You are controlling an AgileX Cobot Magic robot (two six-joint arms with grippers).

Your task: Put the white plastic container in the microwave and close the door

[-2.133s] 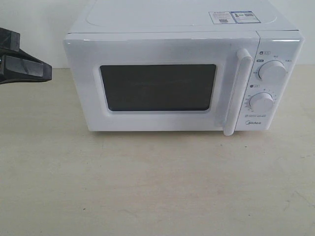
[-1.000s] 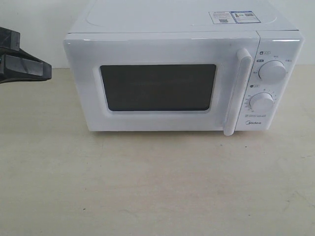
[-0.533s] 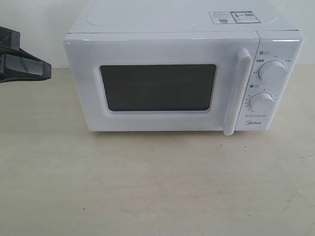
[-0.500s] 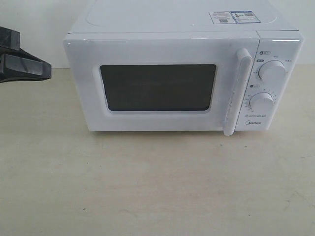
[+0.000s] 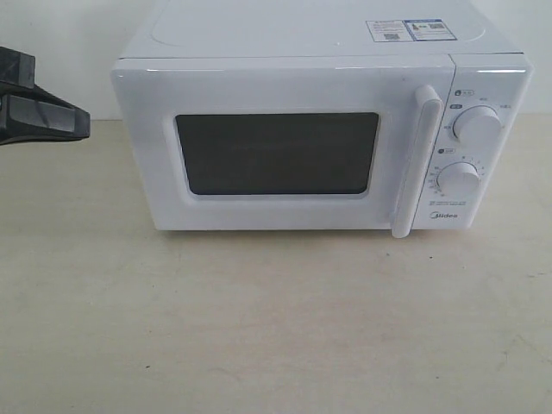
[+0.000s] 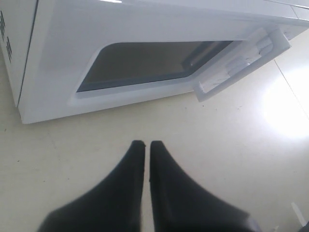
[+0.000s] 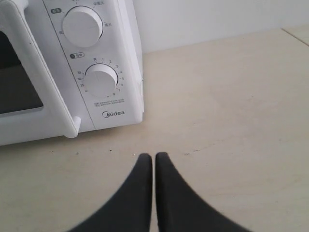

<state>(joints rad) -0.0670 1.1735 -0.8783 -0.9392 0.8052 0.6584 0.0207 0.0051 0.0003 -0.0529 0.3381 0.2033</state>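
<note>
left tool (image 6: 145, 143) and right tool (image 7: 153, 155) pinched closed, empty; microwave (image 5: 259, 34) door (image 5: 276, 86) shut.

"Midea" on microwave (image 7: 72, 72) panel; dial numbers

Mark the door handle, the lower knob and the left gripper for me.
door handle (image 5: 417, 159): exterior view, middle of the bar.
lower knob (image 7: 101, 81): right wrist view, its face.
left gripper (image 6: 147, 143): left wrist view, between the fingertips.

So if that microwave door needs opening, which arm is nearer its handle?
Probably the right: the right gripper sits before the knob panel beside the door handle, while the left gripper hangs off the microwave's opposite side.
</note>
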